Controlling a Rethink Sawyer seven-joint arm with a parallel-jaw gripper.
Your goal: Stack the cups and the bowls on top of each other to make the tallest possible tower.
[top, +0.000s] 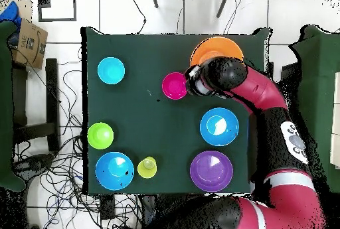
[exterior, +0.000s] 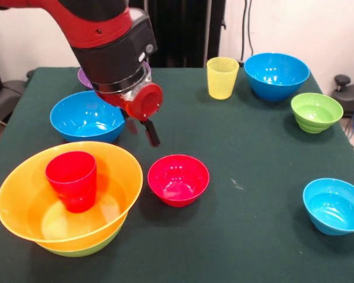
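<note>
The tower stands at the near left: a large orange bowl nested on a lime-green bowl, with a red cup upright inside. My gripper hangs open and empty above the table, between the tower, a medium blue bowl and a small red bowl. From above, the arm covers part of the orange bowl, beside the red bowl. A yellow cup stands at the back.
A purple bowl sits mostly hidden behind the arm. A second medium blue bowl, a ribbed green bowl and a small blue bowl stand along the right side. Dark green cloth covers the table.
</note>
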